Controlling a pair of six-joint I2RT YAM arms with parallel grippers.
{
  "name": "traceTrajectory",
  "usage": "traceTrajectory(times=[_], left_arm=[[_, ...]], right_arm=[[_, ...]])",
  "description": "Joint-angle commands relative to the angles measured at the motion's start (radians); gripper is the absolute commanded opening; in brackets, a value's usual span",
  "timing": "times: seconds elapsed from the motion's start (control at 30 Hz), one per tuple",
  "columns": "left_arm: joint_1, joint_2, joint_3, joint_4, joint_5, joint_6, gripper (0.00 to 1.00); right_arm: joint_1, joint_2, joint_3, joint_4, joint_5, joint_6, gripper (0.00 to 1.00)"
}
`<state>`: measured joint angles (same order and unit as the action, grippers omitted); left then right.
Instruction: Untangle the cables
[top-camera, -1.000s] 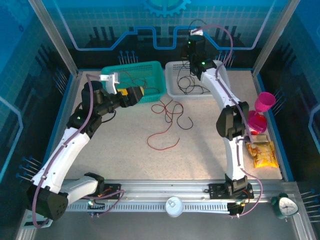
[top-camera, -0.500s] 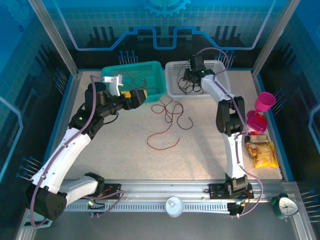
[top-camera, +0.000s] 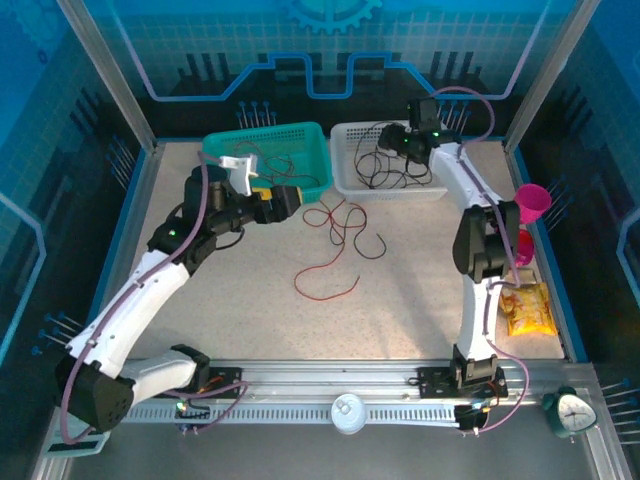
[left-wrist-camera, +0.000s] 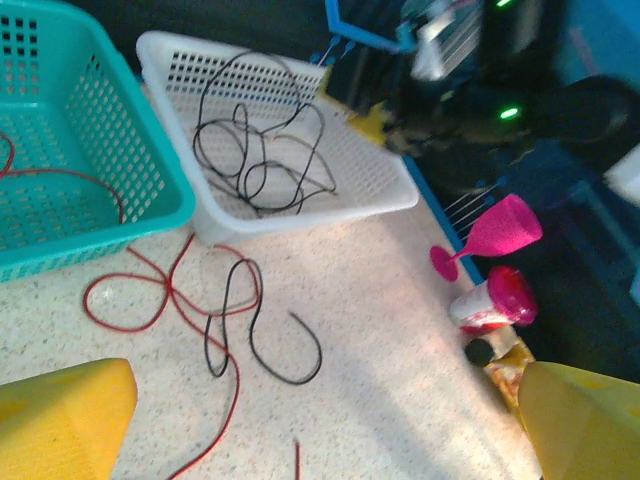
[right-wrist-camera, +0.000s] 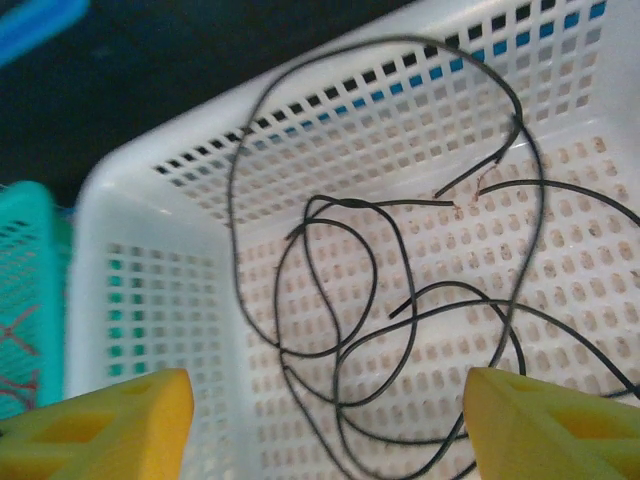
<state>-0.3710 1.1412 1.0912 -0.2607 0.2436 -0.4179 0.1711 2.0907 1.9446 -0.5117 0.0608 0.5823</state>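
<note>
1. Cables (top-camera: 340, 222) on the table (top-camera: 420, 300), about mid-way out: red and black strands crossed in a loose tangle, with a long red tail (top-camera: 325, 283) curling off toward the arm bases.
2. Just left of the tangle, left gripper (top-camera: 292, 196): fingers spread wide, nothing between them, aimed at the strands but not touching.
3. Likely step in hand: lifting one strand out of the tangle. Choose the black strand (left-wrist-camera: 251, 340) and close on its hooked free end, lying clear of the red, rather than on a crossing.
4. Come down straight and pinch only that one strand. Check for no red caught in the pinch before lifting.
5. Lift slowly and draw away from the red loops, to let crossings slide open instead of tightening into a knot. Stop and re-grip nearer the snag on seeing red dragged along.
6. Farther back, teal basket (top-camera: 270, 132) with a red cable (left-wrist-camera: 60, 175) inside; apparently sorted already, so leave alone.
7. Right of the teal basket, white basket (top-camera: 390, 191) with a black cable (top-camera: 385, 168) lying loose in it; seemingly the right home for the black strand.
8. Over that basket, right gripper (top-camera: 392, 140): fingers well apart, holding nothing, black cable below. Keep clear of the left arm's path to the basket.
</note>
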Motion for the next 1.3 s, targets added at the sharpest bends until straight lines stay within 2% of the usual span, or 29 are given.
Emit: traceTrajectory(times=[0.0,0.23,0.37,0.47,0.57,0.7,1.07,1.17,1.27], left_arm=[[-0.031,0.028,-0.002,-0.048,-0.064,0.046,0.99],[-0.109,0.145,-0.060,-0.025,-0.148,0.056,0.99],[-0.155,0.229,-0.042,-0.083,-0.197,0.135,0.99],[-0.180,0.275,-0.026,-0.160,-0.228,0.178,0.96],[-0.202,0.300,-0.032,-0.236,-0.259,0.204,0.88],[-0.233,0.338,-0.027,-0.320,-0.281,0.201,0.81],[-0.262,0.470,-0.027,-0.372,-0.303,0.190,0.72],[-0.263,0.493,-0.039,-0.349,-0.289,0.185,0.66],[-0.262,0.516,-0.041,-0.338,-0.282,0.183,0.56]], right_arm=[[0.007,-0.115,-0.087,0.007,-0.047,0.034,0.73],[0.056,-0.289,-0.283,0.072,-0.055,0.044,0.73],[0.104,-0.393,-0.389,0.094,-0.059,0.026,0.73],[0.152,-0.482,-0.491,0.102,-0.050,0.008,0.73],[0.182,-0.551,-0.607,0.110,-0.064,0.010,0.73],[0.210,-0.612,-0.738,0.148,-0.076,0.040,0.72],[0.260,-0.653,-0.773,0.170,-0.069,0.059,0.72],[0.260,-0.663,-0.773,0.165,-0.059,0.052,0.72],[0.260,-0.675,-0.776,0.161,-0.049,0.045,0.72]])
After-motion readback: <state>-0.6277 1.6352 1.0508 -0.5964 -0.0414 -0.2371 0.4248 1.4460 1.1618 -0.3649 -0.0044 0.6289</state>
